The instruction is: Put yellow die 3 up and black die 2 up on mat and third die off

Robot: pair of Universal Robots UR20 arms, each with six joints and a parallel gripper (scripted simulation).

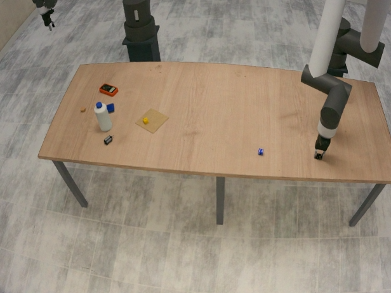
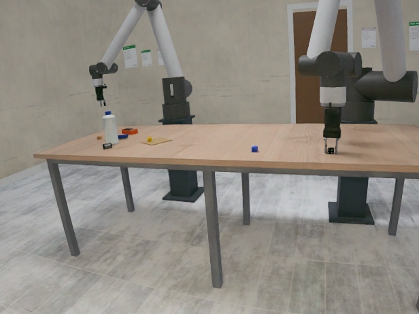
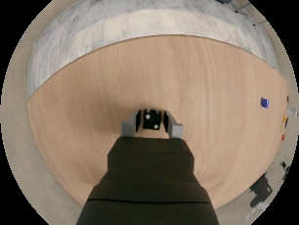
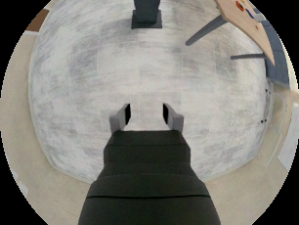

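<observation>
The black die (image 1: 318, 156) (image 2: 330, 151) (image 3: 151, 120) is on the table, between the fingers of my left gripper (image 1: 318, 155) (image 2: 330, 149) (image 3: 151, 116). That gripper is open, pointing down, with a small gap on each side of the die. White pips show, but the top number is unclear. The yellow die (image 1: 145, 120) (image 2: 149, 139) sits on the tan mat (image 1: 159, 120) (image 2: 161, 140), number too small to read. The blue die (image 1: 260, 151) (image 2: 254, 149) (image 3: 264, 103) lies off the mat. My right gripper (image 1: 51, 26) (image 2: 103, 103) (image 4: 146, 110) is open and empty, high beyond the table's end.
A white bottle (image 1: 104, 118) (image 2: 110, 129) with a blue cap stands left of the mat. Around it lie a blue object (image 1: 110, 108), a red-orange meter (image 1: 108, 90) (image 2: 130, 131), a small black item (image 1: 108, 139) (image 2: 107, 145) and a small orange-brown piece (image 1: 83, 110) (image 2: 99, 138).
</observation>
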